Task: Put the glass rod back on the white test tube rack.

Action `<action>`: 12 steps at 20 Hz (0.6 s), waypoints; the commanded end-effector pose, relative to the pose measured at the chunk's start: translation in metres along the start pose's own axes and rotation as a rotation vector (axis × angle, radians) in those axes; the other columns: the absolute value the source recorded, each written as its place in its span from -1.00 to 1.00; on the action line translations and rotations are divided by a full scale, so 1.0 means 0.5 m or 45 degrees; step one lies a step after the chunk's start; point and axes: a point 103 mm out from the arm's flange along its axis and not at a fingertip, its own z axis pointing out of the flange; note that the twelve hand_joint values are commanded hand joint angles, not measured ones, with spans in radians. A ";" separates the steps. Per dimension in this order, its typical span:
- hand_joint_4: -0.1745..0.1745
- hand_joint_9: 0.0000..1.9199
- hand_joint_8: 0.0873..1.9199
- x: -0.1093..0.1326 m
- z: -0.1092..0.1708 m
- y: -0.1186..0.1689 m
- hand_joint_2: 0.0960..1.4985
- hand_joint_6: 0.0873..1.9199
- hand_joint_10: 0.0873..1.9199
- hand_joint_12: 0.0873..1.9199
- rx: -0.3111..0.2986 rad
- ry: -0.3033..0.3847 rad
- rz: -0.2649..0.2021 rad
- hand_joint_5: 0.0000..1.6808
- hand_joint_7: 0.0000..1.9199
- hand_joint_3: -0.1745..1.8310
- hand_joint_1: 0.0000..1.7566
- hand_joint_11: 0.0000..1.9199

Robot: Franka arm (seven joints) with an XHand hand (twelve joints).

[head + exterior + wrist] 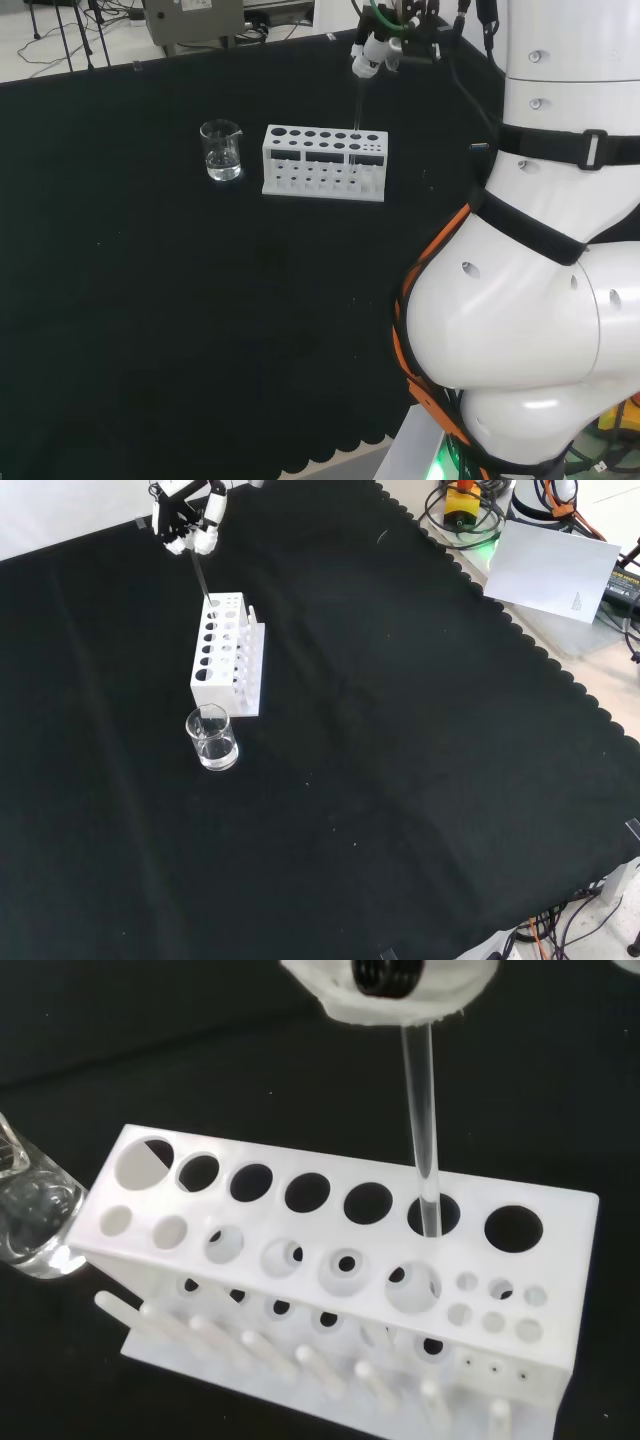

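Observation:
The white test tube rack [324, 162] [228, 652] [340, 1280] stands on the black cloth. A clear glass rod [423, 1125] [357, 105] [200, 575] hangs upright from the hand [372, 52] [188, 515] [385, 990], whose fingers pinch its top end. In the wrist view the rod's lower end stands in one of the big holes in the rack's top plate, the second from one end. The hand hovers above the rack's far right end in the head view.
A small glass beaker [221, 150] [212, 738] [25, 1205] with a little water stands just left of the rack in the head view. The arm's white links [540, 280] take up the right of the head view. A white sheet [555, 565] lies off the cloth.

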 end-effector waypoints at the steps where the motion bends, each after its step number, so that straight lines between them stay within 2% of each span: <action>1: -1.00 0.88 -0.38 0.011 -0.011 0.003 0.18 -0.14 -0.53 -0.31 -0.017 0.003 -0.012 -0.05 0.21 -1.00 0.51 0.50; 12: -1.00 0.88 -0.36 0.008 -0.020 -0.002 0.17 -0.15 -0.53 -0.30 -0.030 0.001 -0.009 -0.06 0.18 -1.00 0.52 0.52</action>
